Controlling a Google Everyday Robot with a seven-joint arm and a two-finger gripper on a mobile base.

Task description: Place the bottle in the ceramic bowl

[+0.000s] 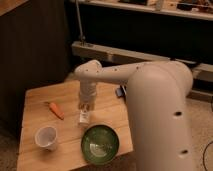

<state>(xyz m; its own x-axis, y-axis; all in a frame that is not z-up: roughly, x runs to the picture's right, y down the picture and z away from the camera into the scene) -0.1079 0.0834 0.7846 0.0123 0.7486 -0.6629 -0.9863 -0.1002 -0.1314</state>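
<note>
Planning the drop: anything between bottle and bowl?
Camera view shows only bare table between bottle and bowl; gripper sits just above the bottle.

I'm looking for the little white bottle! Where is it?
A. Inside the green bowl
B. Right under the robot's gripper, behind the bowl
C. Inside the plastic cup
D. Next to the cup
B: the bottle shows just below the gripper, over the wooden table, behind the green ceramic bowl and right of the carrot. It is far from the plastic cup.
</note>
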